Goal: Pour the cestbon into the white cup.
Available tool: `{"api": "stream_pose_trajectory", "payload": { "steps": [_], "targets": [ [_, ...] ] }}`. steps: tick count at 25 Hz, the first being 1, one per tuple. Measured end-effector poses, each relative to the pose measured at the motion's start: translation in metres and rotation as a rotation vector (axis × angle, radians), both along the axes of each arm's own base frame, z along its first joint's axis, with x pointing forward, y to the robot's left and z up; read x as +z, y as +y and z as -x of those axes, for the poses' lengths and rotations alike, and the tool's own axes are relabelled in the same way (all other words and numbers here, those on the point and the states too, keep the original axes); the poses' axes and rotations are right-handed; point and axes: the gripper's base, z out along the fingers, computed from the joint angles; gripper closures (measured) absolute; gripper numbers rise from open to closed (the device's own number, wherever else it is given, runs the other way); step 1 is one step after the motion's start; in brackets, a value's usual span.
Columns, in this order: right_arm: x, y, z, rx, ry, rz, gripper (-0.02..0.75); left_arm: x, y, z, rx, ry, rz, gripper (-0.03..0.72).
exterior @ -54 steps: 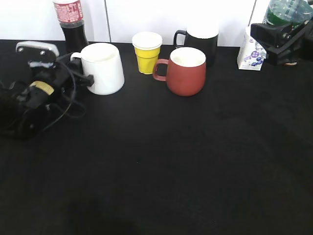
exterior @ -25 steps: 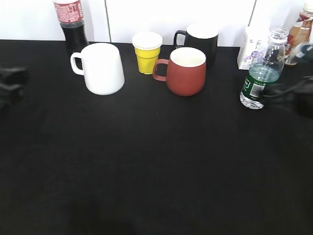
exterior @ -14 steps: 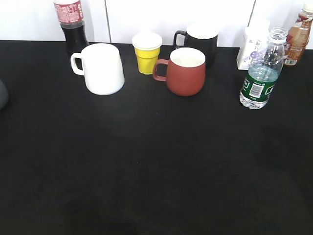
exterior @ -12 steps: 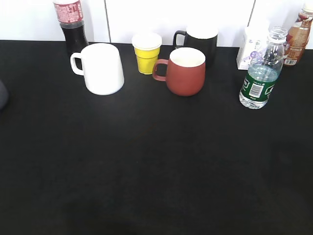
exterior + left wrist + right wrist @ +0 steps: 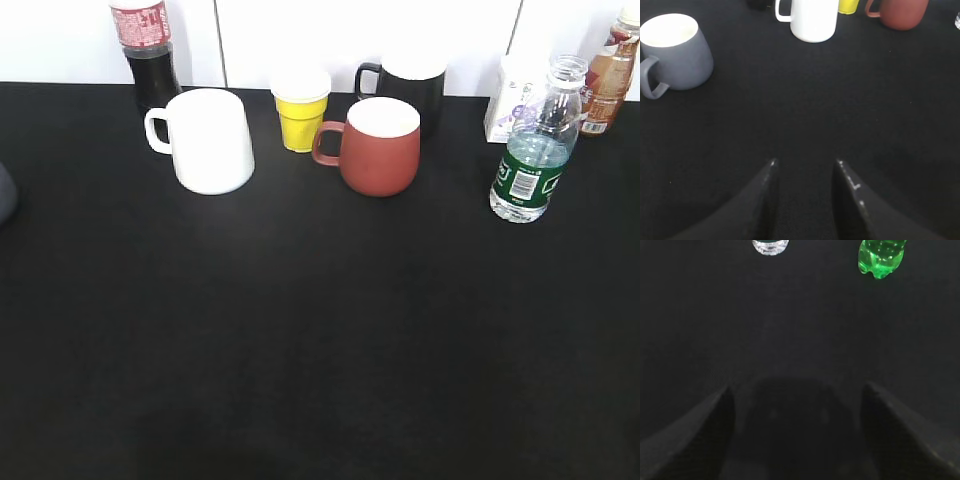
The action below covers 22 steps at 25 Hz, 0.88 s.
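Observation:
The cestbon (image 5: 532, 150), a clear uncapped bottle with a dark green label, stands upright at the right of the black table. Its clear base shows at the top of the right wrist view (image 5: 771, 246). The white cup (image 5: 208, 140) stands at the back left, handle to the left, and also shows in the left wrist view (image 5: 813, 18). My left gripper (image 5: 806, 165) is open and empty, high over bare table well short of the cup. My right gripper (image 5: 797, 390) is wide open and empty, well back from the bottle. Neither gripper shows in the exterior view.
A red-brown mug (image 5: 380, 146), a yellow cup (image 5: 301, 108) and a black mug (image 5: 404, 82) stand between cup and bottle. A cola bottle (image 5: 146, 52), white carton (image 5: 508, 102) and brown drink bottle (image 5: 608, 72) line the back. A grey mug (image 5: 674, 56) and green bottle (image 5: 881, 258) stand nearby.
The right gripper held the bottle aloft, then set it down upright at the right. The left gripper left the white cup. Both arms have withdrawn out of the exterior view.

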Motion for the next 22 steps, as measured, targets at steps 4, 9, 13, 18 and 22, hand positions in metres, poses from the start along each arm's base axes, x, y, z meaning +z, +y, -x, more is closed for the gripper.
{"api": "stream_pose_trajectory", "payload": {
  "steps": [4, 9, 13, 18, 22],
  "targets": [
    [0.001, 0.000, 0.000, 0.001, -0.011, -0.002, 0.143, 0.000, 0.000, 0.001, 0.000, -0.005, 0.002, 0.424],
    [0.001, 0.000, 0.001, 0.002, -0.020, -0.005, 0.143, 0.000, 0.000, 0.001, 0.033, -0.005, 0.001, 0.428],
    [0.001, -0.002, 0.011, -0.113, -0.086, -0.012, 0.143, 0.000, 0.000, 0.000, 0.156, -0.006, 0.001, 0.428],
    [0.001, -0.001, 0.019, -0.237, -0.133, -0.011, 0.143, 0.000, 0.000, 0.007, 0.229, -0.057, 0.008, 0.446],
    [0.001, -0.001, 0.019, -0.236, -0.135, -0.011, 0.143, 0.000, 0.000, 0.007, 0.227, -0.057, 0.008, 0.447]
  ]
}}
